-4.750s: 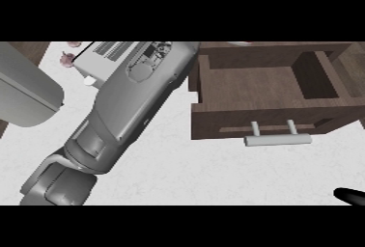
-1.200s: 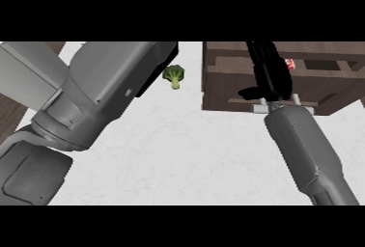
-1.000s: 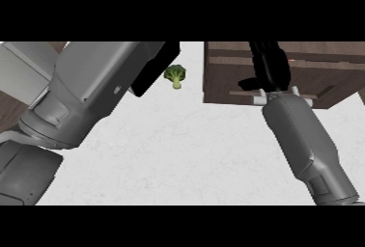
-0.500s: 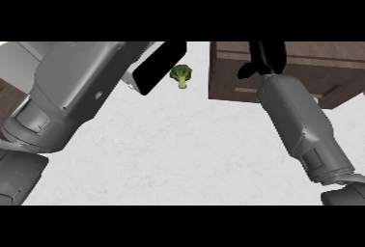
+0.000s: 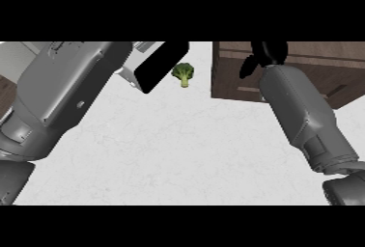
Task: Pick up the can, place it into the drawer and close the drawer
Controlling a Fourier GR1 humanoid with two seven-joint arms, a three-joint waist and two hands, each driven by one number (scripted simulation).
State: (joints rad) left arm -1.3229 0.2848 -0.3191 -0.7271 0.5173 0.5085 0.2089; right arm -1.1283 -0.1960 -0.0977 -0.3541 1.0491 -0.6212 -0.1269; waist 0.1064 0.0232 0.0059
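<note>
Head view, looking steeply down: white marbled worktop (image 5: 171, 144) fills the mid of the frame. Left forearm (image 5: 68, 91) comes in from lower left, big & grey, running up toward top centre; left robot hand (image 5: 162, 65) is out of view; the flat black shape just left of a small broccoli floret (image 5: 184, 74) is the dark face of a pale box-like appliance. Broccoli lies on the worktop, stem pointing down-frame. Right forearm (image 5: 303, 116) enters from lower right & reaches up to the dark wood drawer unit (image 5: 314, 62) at upper right. Right robot hand (image 5: 262, 55) sits at the top edge over the drawer front, black fingers partly cut off by the frame; can't tell if they're spread or curled. Drawer front looks flush w/ the cabinet, no cavity visible. Can: not visible anywhere in this view, so its place can't be told.
</note>
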